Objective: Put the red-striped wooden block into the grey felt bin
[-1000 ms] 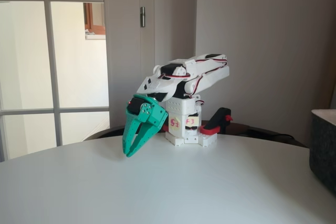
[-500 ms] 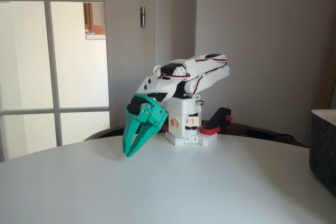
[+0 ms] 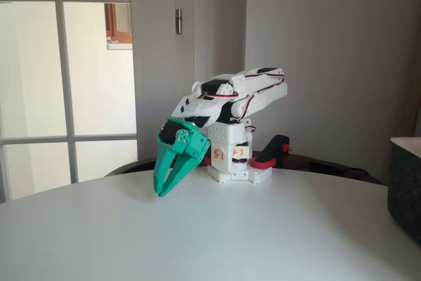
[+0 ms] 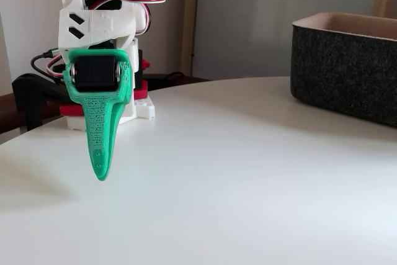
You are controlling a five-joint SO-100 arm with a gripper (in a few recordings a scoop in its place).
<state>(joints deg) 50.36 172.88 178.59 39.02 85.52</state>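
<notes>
Two fingers make up my green gripper [image 3: 160, 191], and they hang tip-down over the white table [image 3: 197, 235], meeting at the points with only a thin slot between them higher up; nothing is held between them. In the other fixed view the gripper [image 4: 101, 175] is seen edge-on as a single narrow green blade, its tip just above the table [image 4: 248, 184], with a faint shadow on the surface beneath.

My white arm [image 3: 230, 93] is folded low over its base [image 3: 230, 156], the forearm lying nearly level and the wrist bent down to the left of the picture. Red and white wires run along the upper links. The base carries a pale yellow label with red marks, and a red and black clamp [image 3: 271, 153] sits against its right side at the table's far edge.

My target, the grey felt bin [image 4: 347, 66], stands on the table at the right in both fixed views, well apart from my gripper; its dark sides stand upright under a paler rim. In a fixed view only its left wall [image 3: 404, 182] comes in at the right edge.

Behind me are a window with white bars and a plain wall.
</notes>
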